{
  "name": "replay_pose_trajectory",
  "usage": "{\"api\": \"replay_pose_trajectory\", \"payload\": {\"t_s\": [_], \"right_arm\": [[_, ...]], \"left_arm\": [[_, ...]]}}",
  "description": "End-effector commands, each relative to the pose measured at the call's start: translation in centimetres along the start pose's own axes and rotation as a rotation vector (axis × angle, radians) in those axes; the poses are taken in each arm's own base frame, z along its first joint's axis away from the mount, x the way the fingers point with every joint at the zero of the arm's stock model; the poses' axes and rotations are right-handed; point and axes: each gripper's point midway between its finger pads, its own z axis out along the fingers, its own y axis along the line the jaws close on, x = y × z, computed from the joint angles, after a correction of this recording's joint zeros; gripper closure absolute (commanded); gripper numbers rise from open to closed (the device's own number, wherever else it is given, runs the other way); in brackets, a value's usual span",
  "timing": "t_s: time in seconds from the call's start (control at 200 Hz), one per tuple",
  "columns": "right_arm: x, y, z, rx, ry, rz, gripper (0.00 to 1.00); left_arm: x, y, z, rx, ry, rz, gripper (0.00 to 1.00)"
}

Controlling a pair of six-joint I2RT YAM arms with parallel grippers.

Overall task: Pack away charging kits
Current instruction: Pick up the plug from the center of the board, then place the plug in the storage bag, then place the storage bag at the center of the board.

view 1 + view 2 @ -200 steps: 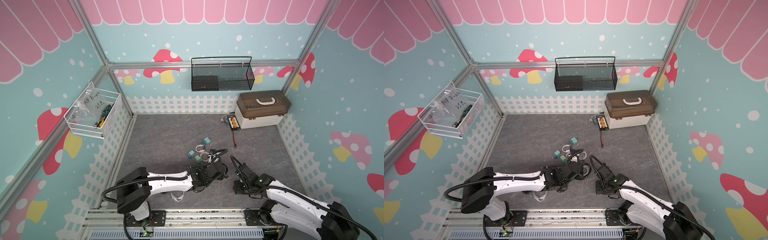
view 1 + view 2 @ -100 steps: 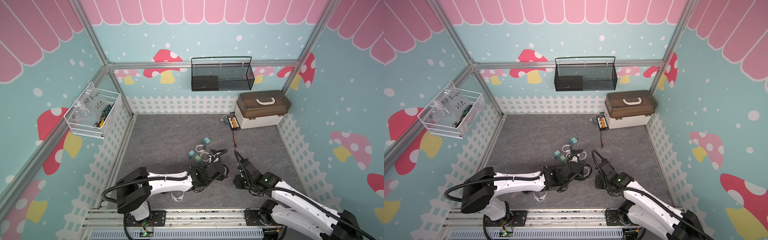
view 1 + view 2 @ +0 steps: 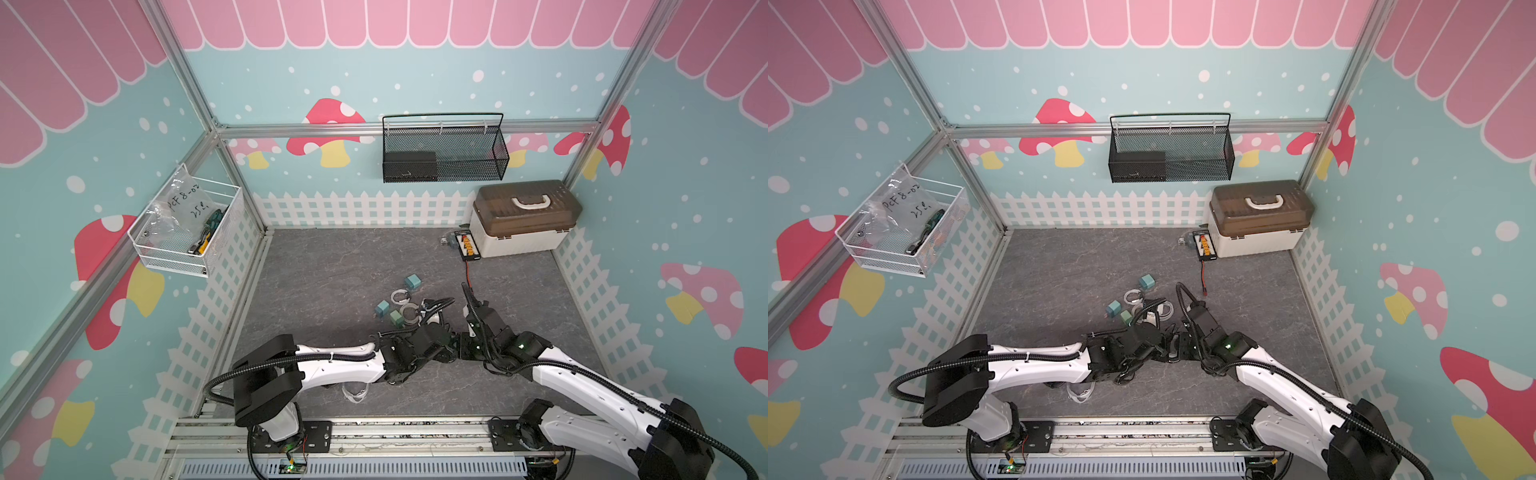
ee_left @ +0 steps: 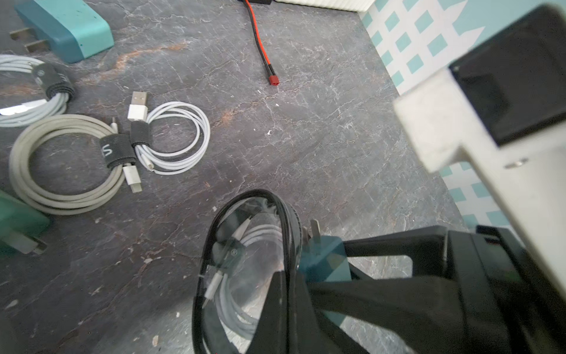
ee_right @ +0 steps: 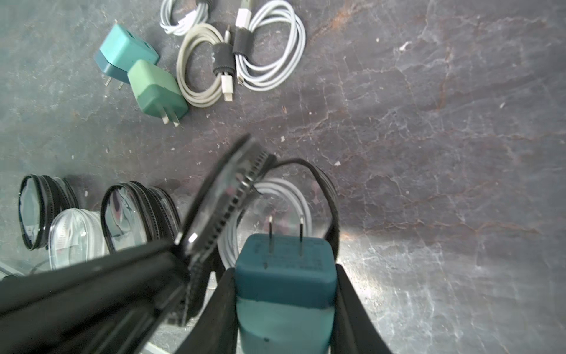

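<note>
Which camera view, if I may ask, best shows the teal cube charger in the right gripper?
The right wrist view: the teal cube charger fills the foreground, clamped in the right gripper. The left wrist view shows only a corner beside a black-rimmed clear pouch. In both top views the arms hide it.

Teal walls [image 3: 374, 83] with white dots, red mushroom prints [image 3: 332, 124], pink scalloped band [image 3: 415, 20] along top. White picket-fence strip [image 3: 353, 208] along wall base. Floor [image 3: 332, 266] dark grey, marbled. Aluminium frame bars [image 3: 291, 131] at corners and across back. Black mesh basket [image 3: 469, 145] hangs on back wall. White wire basket [image 3: 226, 237] hangs on side wall. Beige box [image 3: 519, 245] with brown lid on floor in far corner. Light even.
</note>
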Motion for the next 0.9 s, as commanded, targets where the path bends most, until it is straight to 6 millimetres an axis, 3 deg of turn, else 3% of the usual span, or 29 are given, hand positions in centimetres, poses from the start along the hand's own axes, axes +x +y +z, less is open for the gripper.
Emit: {"api": "replay_pose_trajectory", "payload": {"t_s": [0.0, 0.645, 0.896], "right_arm": [[-1.0, 0.8, 0.2, -0.023, -0.040, -0.003, 0.94], [-0.4, -0.3, 3.4, 0.023, -0.025, 0.045, 0.86], [-0.2, 1.0, 4.0, -0.033, 0.008, 0.054, 0.82]], "left_arm": [[0.6, -0.6, 0.6, 0.052, 0.013, -0.029, 1.00], [1.0, -1.9, 1.4, 0.170, -0.018, -0.107, 1.00], [1.5, -1.8, 2.3, 0.179, -0.017, -0.112, 1.00]]}}
